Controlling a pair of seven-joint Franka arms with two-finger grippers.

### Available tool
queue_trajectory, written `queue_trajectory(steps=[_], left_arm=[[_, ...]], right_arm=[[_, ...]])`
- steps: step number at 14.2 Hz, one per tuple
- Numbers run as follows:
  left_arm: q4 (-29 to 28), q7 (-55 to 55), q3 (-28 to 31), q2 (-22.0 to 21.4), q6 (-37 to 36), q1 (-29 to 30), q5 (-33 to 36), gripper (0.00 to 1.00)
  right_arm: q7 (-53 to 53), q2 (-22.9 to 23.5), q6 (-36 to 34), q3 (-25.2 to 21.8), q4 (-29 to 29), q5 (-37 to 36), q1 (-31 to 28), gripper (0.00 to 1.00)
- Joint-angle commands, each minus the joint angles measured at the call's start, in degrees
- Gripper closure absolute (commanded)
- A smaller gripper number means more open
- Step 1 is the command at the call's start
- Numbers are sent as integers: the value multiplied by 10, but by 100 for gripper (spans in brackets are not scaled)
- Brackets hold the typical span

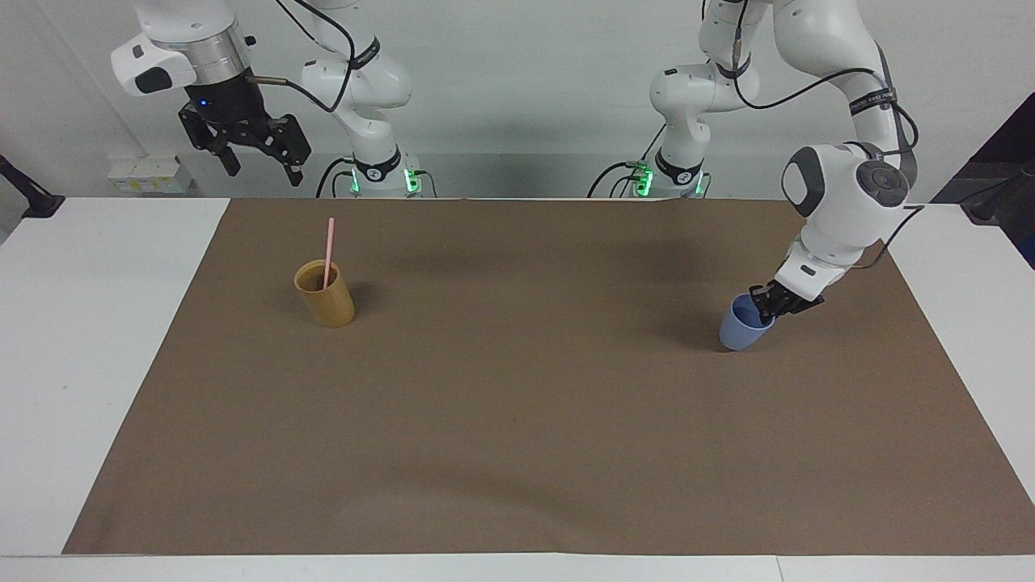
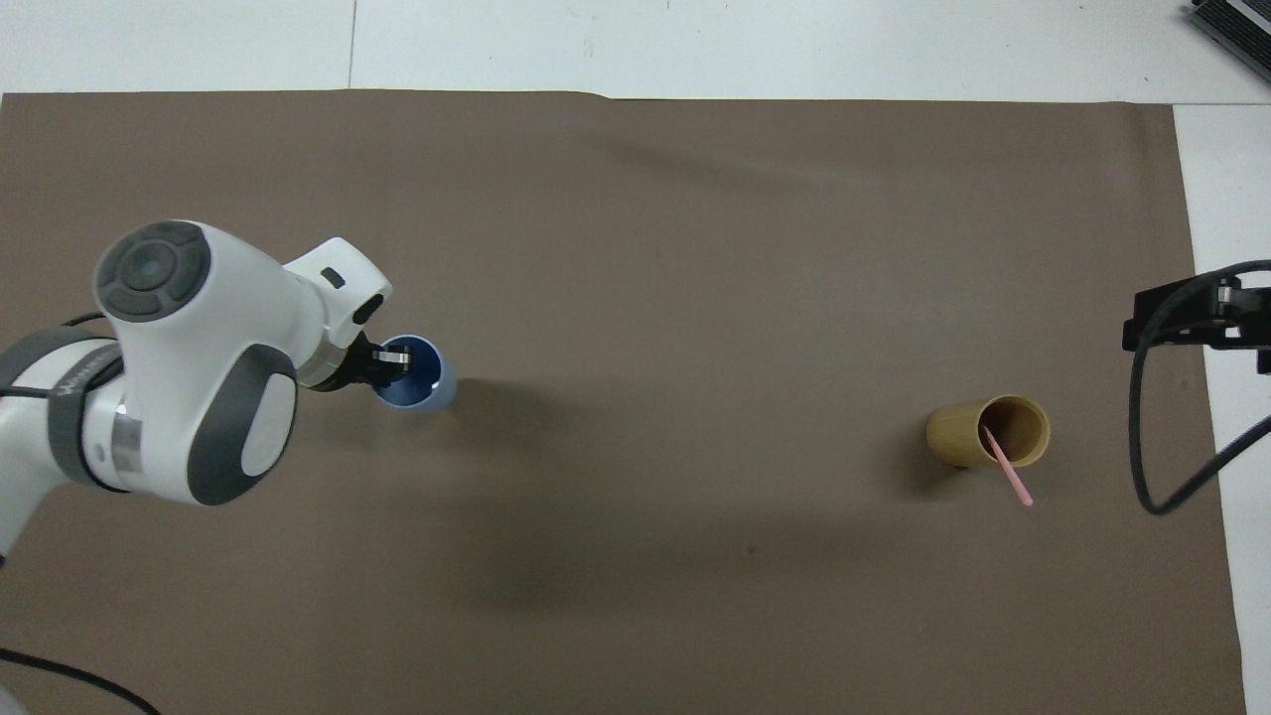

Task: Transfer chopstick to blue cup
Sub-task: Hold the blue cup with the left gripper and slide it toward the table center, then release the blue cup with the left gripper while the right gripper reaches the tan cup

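Note:
The pale-pink chopstick [image 1: 327, 252] [image 2: 1008, 472] stands leaning in the bamboo-coloured cup [image 1: 325, 297] [image 2: 958, 433] toward the right arm's end of the table. My left gripper [image 1: 764, 305] [image 2: 395, 359] is shut on the rim of the blue cup [image 1: 737, 330] [image 2: 440, 385], one finger inside it. The cup hangs tilted, and it looks slightly lifted off the brown mat [image 1: 517, 404] toward the left arm's end. My right gripper [image 1: 263, 172] waits open, high over the right arm's end of the table, holding nothing.
The brown mat [image 2: 635, 248] covers most of the white table [image 1: 97, 339]. A black cable [image 2: 1152, 447] from the right arm hangs over the mat's edge beside the bamboo-coloured cup.

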Motion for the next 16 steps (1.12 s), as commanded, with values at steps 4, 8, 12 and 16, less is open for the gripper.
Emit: queue_trajectory(steps=[4,8,12,16], left_arm=[[-6,-160,11,16,74,-123,-6,100],[-11,-159,11,40,94,-125,-6,100],[-17,-159,11,37,95,-125,-6,99],[-14,-164,11,36,85,-132,-6,7]], right_arm=[[-5,-15,0,-1,-18,8,-5,0],[-4,-15,0,-1,-18,8,-5,0],[-3,-15,0,-1,-18,8,-5,0],[-3,-15,0,-2,-18,8,-5,0]])
